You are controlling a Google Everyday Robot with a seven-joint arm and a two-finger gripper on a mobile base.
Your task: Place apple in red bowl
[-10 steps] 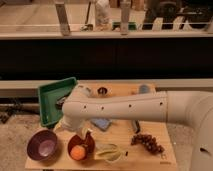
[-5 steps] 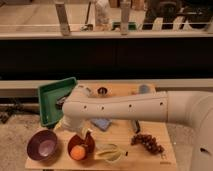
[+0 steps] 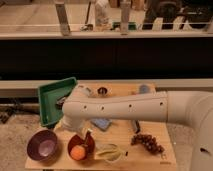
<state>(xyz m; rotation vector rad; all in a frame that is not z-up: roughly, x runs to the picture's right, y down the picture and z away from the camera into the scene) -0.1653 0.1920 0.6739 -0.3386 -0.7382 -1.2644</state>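
Apple [image 3: 77,152]: seen lying inside the red bowl [image 3: 70,145], near left on the table [image 3: 122,135], just right of the purple bowl [image 3: 34,142].
Gripper [image 3: 89,139]: held just over the red bowl's far rim, fingers spread, nothing pinched.
Change: none is noted; apple and gripper are found where they were a second ago.
Meaning: the placing is judged done, with only withdrawal left.
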